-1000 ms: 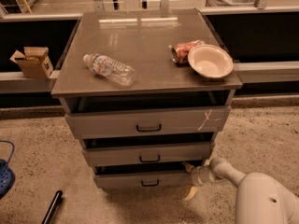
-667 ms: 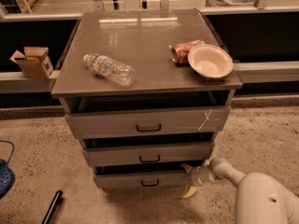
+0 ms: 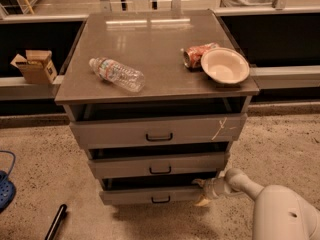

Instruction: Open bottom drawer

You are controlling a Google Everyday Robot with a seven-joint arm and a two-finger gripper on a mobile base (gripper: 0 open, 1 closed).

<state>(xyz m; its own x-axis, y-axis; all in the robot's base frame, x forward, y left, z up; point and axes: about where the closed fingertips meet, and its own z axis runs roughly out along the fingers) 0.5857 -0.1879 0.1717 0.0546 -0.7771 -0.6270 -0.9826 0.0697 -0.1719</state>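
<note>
Evidently the gripper [image 3: 201, 192] sits low at the right-hand end of the bottom drawer [image 3: 145, 195], touching or just beside the corner of its grey front; it is open. The drawer is the lowest of three in the cabinet [image 3: 150, 49], with a dark gap above it. Its front runs side to side, and its small black handle [image 3: 160, 200] lies at mid-front, well apart from the gripper. Opening likely means pulling straight out, across that long axis.
</note>
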